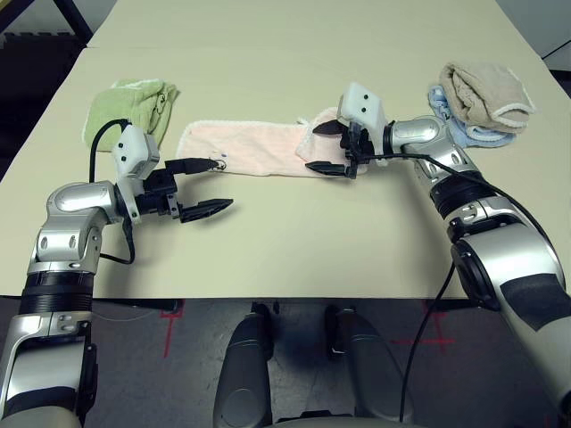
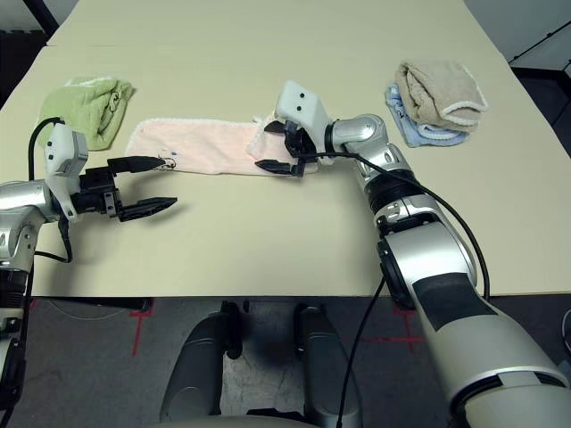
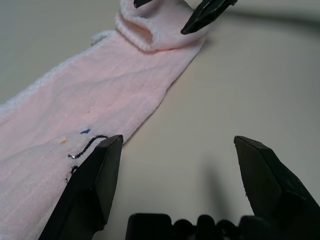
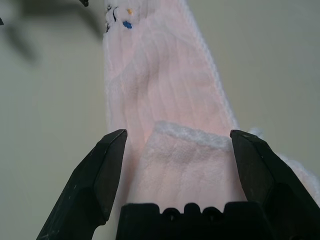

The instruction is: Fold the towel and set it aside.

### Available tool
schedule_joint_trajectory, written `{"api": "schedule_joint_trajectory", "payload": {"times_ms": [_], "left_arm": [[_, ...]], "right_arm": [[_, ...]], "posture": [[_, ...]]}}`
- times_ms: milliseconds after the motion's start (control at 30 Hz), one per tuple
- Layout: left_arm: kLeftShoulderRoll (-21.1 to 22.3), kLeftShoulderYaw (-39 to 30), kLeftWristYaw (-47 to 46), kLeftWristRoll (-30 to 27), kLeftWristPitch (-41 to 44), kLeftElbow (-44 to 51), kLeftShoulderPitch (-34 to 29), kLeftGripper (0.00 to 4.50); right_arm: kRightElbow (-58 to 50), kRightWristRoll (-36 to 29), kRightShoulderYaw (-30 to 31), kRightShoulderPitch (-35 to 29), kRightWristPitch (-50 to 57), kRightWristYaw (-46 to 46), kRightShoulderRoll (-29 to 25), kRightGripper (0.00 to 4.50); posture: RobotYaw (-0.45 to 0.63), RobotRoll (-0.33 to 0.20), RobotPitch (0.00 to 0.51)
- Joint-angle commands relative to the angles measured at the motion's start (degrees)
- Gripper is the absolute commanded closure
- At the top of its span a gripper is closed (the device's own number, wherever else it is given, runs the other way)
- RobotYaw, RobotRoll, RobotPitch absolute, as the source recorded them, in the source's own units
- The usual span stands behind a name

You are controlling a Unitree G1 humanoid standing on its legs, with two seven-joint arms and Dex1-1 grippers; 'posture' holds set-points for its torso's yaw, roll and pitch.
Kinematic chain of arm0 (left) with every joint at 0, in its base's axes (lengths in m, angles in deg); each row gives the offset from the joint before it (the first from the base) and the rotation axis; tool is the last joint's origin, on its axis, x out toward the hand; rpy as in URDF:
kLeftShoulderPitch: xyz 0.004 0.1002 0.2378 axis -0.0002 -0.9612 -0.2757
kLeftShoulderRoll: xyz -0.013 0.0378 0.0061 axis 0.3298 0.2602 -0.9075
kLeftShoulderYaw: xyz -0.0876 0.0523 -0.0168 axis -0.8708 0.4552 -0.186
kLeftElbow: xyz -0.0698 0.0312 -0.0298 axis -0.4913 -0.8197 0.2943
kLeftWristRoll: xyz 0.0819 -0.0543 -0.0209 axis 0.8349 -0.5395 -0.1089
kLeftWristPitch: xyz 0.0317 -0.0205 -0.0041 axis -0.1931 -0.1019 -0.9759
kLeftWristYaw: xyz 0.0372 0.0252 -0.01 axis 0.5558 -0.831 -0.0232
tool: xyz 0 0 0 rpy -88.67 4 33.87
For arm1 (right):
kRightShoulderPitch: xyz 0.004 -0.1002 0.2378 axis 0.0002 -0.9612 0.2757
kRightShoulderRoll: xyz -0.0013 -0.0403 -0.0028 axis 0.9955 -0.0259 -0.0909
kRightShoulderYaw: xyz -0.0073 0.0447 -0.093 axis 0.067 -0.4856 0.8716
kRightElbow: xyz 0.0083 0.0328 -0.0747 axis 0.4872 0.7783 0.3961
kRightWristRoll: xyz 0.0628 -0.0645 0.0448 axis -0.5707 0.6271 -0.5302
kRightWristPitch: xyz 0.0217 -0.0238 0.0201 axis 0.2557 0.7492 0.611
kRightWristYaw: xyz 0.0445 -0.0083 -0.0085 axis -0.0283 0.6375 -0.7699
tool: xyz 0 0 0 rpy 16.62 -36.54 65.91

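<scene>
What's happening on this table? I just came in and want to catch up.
A two-armed robot is folding a pale pink towel that lies as a long strip on the table. Its right claw stands open at the strip's right end, where the cloth is bunched up and turned over. The left claw is open at the other end, by the small embroidered motif, holding nothing. A green towel and a beige and blue pile lie further back.
</scene>
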Motion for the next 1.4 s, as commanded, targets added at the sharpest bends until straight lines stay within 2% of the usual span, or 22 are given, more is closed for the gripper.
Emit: {"api": "schedule_joint_trajectory", "payload": {"times_ms": [33, 300, 500, 633, 1033, 1133, 1400], "left_arm": [[0.47, 0.10, -0.07, -0.09, -0.16, 0.91, -0.47, 0.00], [0.16, 0.26, -0.43, -0.20, 0.01, 1.18, -0.24, 0.00], [0.47, -0.32, -0.71, -0.76, 0.45, 2.52, -1.67, 0.00], [0.44, -0.36, -0.88, -0.80, 0.46, 2.48, -1.92, 0.00], [0.34, -0.20, -1.17, -1.02, 0.66, 2.77, -2.21, 0.00], [0.49, -0.41, -1.27, -1.12, 0.76, 3.17, -2.78, 0.00], [0.33, -0.35, -1.78, -1.26, 1.08, 3.92, -3.22, 0.00]], "right_arm": [[-2.06, -0.57, 0.25, -0.14, 1.63, -0.70, 0.26, 0.04], [-0.30, 2.18, 2.44, -1.90, 1.65, 3.71, 3.03, 0.04], [0.33, -3.86, -1.48, -2.97, 3.37, -1.37, 1.49, 0.04], [2.82, -1.38, 0.10, -3.57, -0.29, -1.40, -0.98, 0.04], [3.84, 1.80, 2.08, -3.09, -0.24, 4.02, 3.41, 0.04], [4.06, 2.00, 2.24, -2.52, 0.07, 4.35, 3.97, 0.59], [4.57, 1.81, 1.95, -1.08, 1.20, 4.65, 3.60, 3.62]], "posture": [[-0.02, 0.000, 0.200], [-0.01, 0.000, 0.204], [-0.01, 0.000, 0.204], [-0.01, 0.000, 0.208], [0.00, 0.000, 0.213], [0.00, 0.000, 0.212], [0.00, 0.000, 0.210]]}}
